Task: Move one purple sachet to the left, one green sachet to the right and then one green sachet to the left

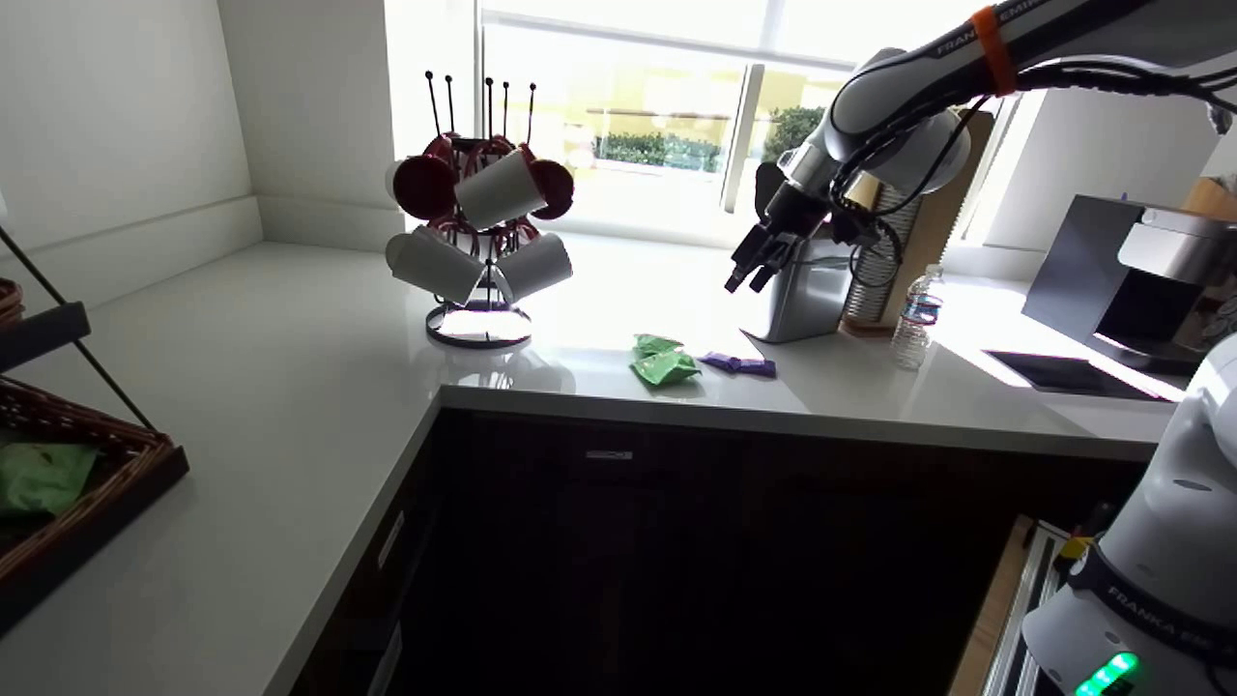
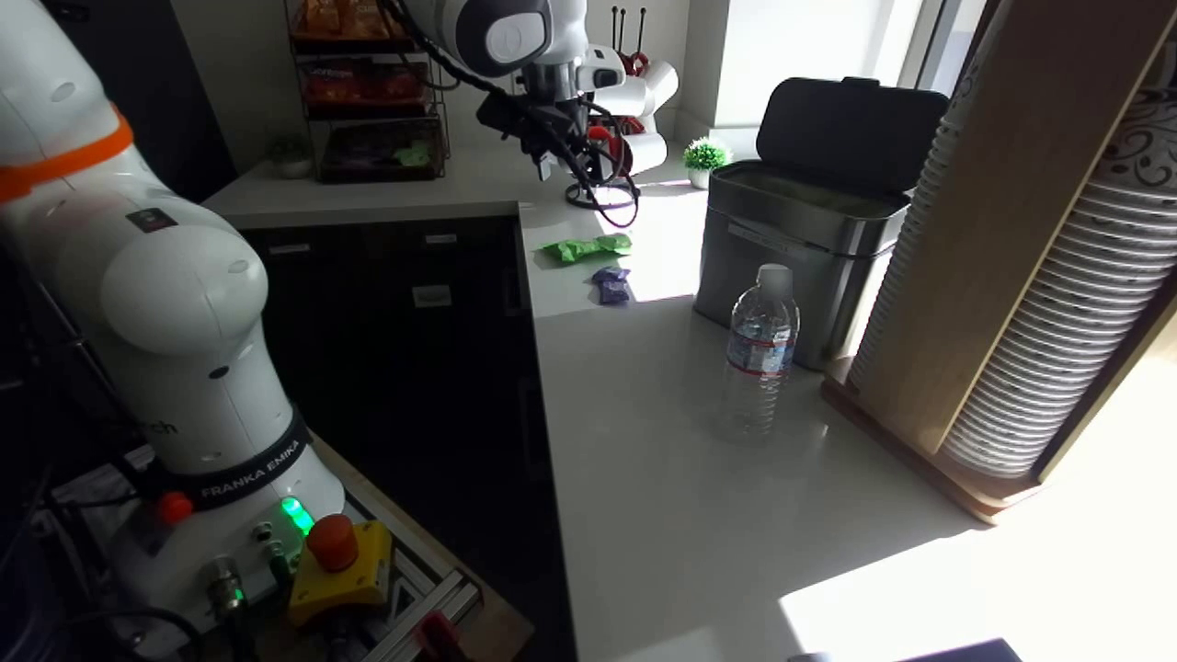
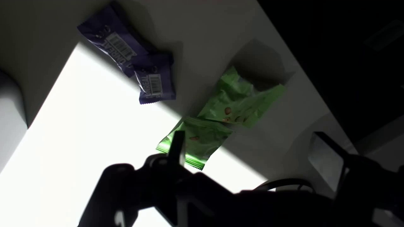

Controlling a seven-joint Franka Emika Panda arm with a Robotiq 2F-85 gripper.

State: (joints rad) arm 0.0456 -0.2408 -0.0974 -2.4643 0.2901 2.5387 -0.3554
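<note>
Purple sachet [image 3: 109, 36] is met at one end by a second purple sachet [image 3: 154, 80]; both are laid on the desk [image 3: 202, 25], largely shaded. Just beside that pair, a green sachet [image 3: 240, 101] is laid in shade and another green sachet [image 3: 202, 138] is butted against it, outer edges lit by sun. Gripper [image 1: 744, 282] is suspended above the desk, released, jaws spread wide; part of the sunlit sachet is covered by it in the wrist view. In an exterior view, the green pair is placed left of the purple pair, between it and the mug rack [image 1: 480, 342], where mugs [image 1: 501, 189] are hung. Metal bin [image 2: 777, 241] is parked near the sachets, lid [image 2: 846, 133] raised; a water bottle [image 2: 761, 354] is stood near the bin. One more green packet [image 1: 43, 478] is seen in a wicker basket [image 1: 106, 493] at an exterior view's left edge.
</note>
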